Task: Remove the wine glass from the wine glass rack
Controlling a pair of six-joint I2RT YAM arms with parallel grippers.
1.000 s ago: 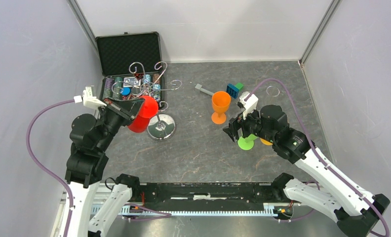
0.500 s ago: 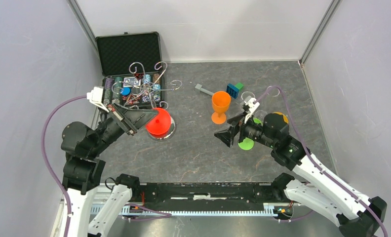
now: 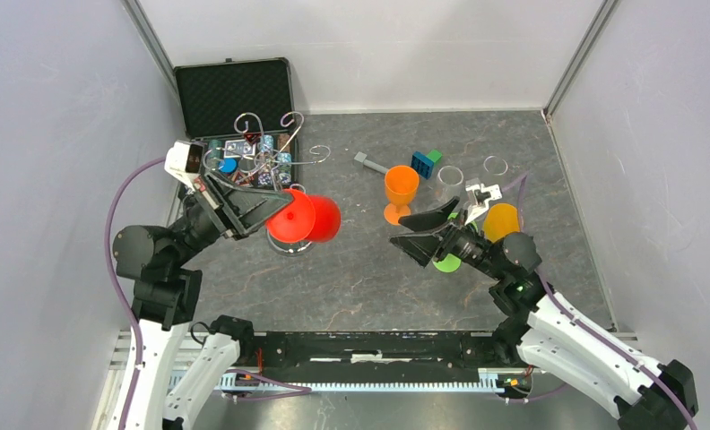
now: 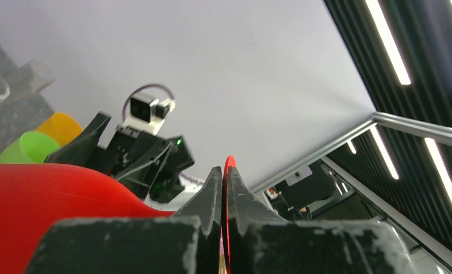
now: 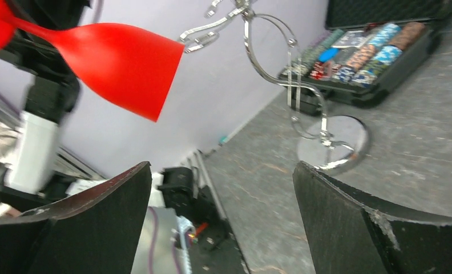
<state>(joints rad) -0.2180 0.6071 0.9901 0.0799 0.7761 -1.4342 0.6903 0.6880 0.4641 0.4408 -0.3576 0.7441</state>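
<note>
Left end effector pinches red wine glass by thin disc foot.

wine glass rack base mostly hidden behind red wine glass

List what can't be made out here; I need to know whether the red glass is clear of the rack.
Right wrist view: blur leaves it unclear whether the rim of the red wine glass touches a hook of the wine glass rack. The top-left corner partly cuts off the glass's foot.
Top view: the glass covers most of the rack's disc base.
Left wrist view: the left hand hides the stem with its fingers, and the rack is out of frame.
</note>
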